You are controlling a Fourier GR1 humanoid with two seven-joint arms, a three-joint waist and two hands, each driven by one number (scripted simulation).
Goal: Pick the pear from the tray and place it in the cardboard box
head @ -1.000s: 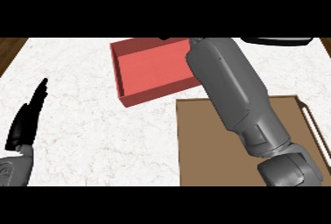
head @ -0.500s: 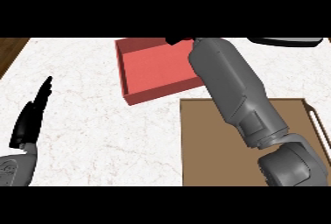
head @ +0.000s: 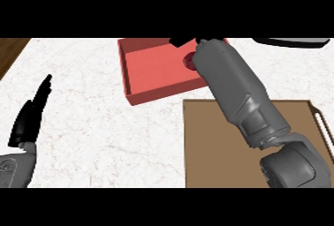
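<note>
Overhead, right hand (head: 179,41) over red box

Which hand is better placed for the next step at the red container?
Right. The right forearm stretches over the brown tray, and the right hand is already at the red container. The left hand rests open at the view's left edge, apart from both.

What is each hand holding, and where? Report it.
Left hand: nothing, fingers straight. Right hand: mostly hidden behind its forearm over the red box; cannot tell.
</note>
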